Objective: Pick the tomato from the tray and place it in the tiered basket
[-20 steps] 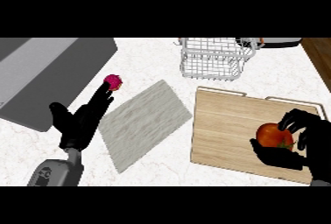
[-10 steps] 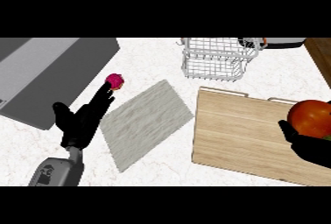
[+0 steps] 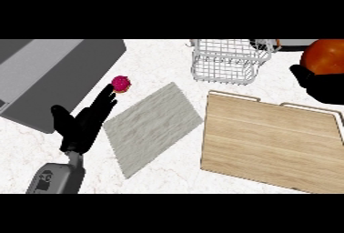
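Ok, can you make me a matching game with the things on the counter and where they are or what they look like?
Things:
1. tomato
2. wire basket
3. wooden tray
4. pink ball

Clues:
A. lies flat on the counter with nothing on it
B. sits just past the left hand's straight fingers
C. held up in the right hand at the view's right edge
D. white, made of thin bars, at the back of the counter

Pairs: 1-C, 2-D, 3-A, 4-B
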### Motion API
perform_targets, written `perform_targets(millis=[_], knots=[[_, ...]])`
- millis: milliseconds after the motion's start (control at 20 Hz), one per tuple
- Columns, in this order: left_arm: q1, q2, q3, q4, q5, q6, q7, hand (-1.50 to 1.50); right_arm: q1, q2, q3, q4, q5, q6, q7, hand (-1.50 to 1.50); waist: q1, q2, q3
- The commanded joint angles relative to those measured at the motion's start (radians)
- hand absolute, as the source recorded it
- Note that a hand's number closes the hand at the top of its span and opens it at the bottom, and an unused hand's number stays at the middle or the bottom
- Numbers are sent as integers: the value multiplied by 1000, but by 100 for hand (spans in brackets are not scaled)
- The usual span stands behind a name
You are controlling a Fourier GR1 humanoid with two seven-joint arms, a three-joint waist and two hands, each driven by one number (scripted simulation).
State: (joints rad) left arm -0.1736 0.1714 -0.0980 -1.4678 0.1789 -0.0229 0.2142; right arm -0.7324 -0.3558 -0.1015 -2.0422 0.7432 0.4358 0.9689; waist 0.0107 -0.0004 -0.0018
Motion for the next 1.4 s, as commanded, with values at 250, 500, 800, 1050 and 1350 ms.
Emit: perform_targets(millis=[250,500,800,1050,1350], knots=[[-19,-53,-31,-12,-51,52,23,0,-284,26,-40,447,48,-88,-12,150,10,3,1],[7,-13,0,-31,-8,-18,23,0,-372,34,-66,692,110,-226,-90,150,11,4,1],[-12,-43,-7,8,-36,3,10,0,-431,56,-101,982,104,-420,-284,150,13,7,2],[-71,-48,4,37,-43,3,10,0,-519,91,-134,1236,116,-572,-367,150,23,14,1],[-38,-67,-17,0,-43,8,25,0,-520,184,-266,1292,-31,-756,-486,150,36,18,3]])
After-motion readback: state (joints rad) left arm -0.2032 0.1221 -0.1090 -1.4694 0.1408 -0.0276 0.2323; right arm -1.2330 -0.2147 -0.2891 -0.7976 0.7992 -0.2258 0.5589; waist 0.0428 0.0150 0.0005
